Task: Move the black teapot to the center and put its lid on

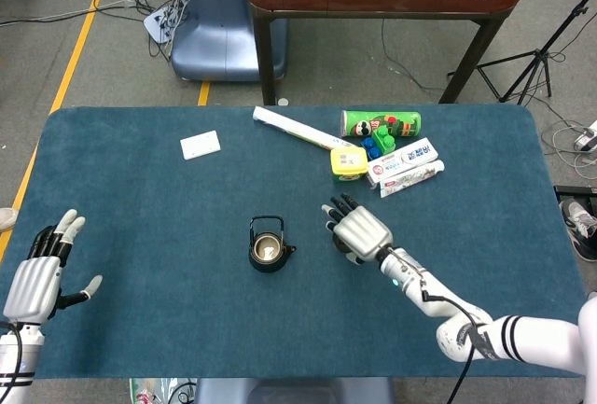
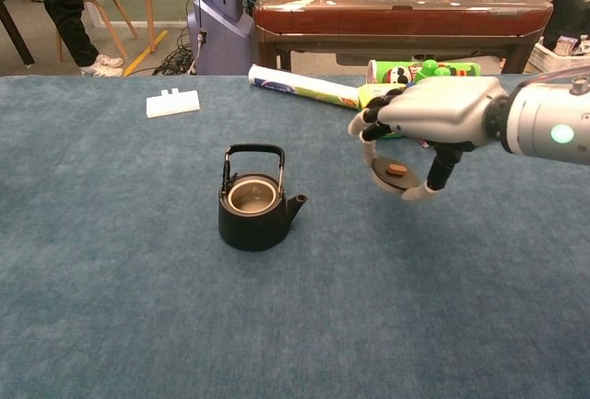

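Surface [image 1: 140, 236] of blue cloth carries everything here, with a clutter of packets and toys along its far edge. Near the middle stands the black teapot [image 2: 251, 210], upright, mouth uncovered, its bail handle [image 2: 253, 152] raised over the opening and its spout toward the robot's right. The right hand [image 2: 433, 123] hangs above the cloth between the teapot and the clutter, grasping the lid [image 2: 392, 176] from above with fingers and thumb curled round its rim; the lid is clear of the cloth and tilted. The left hand [image 1: 37, 273] rests released at the near left corner, fingers spread, holding nothing.

The raised handle looks like the main hazard: a lid brought straight across could strike it and tip or shove the pot off centre. The grasp seems only a rim pinch, so the tilted lid might slip out on the way, or seat crooked in the opening.
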